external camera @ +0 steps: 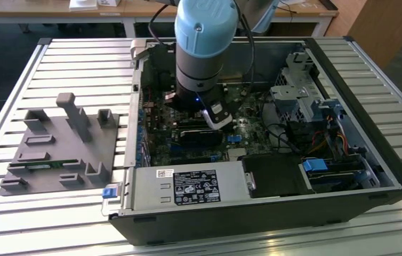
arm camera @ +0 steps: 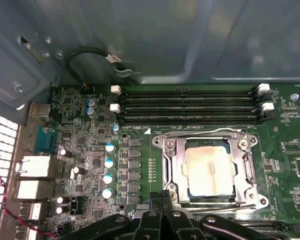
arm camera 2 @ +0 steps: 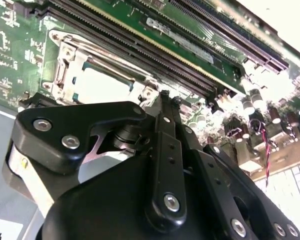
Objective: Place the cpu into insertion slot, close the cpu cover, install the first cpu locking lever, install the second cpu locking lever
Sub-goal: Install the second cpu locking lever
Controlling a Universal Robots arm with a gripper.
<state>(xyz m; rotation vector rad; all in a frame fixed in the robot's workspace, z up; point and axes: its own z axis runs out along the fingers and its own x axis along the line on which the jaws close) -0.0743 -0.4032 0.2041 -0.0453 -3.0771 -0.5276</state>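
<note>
In the first wrist view the cpu (arm camera: 210,170), with its dull silver top, lies in the insertion slot (arm camera: 190,194) on the green motherboard. The silver cpu cover (arm camera: 172,160) is folded down flat around it. Thin wire levers (arm camera: 205,132) run along the cover's edges. My gripper (arm camera: 161,196) hovers just beside the socket's near corner, its black fingers pressed together with nothing between them. In the second wrist view the gripper (arm camera 2: 169,97) points past the cpu (arm camera 2: 97,85) and its cover (arm camera 2: 65,55). In the exterior view the arm (external camera: 199,53) reaches down into the open computer case.
Long black memory slots (arm camera: 187,105) run beside the socket. Capacitors (arm camera: 109,162) and rear ports (arm camera: 32,167) stand to one side. The case wall (external camera: 137,96), drive cage (external camera: 294,90) and power supply (external camera: 186,186) ring the board. A grey fixture block (external camera: 58,149) sits at the exterior view's left.
</note>
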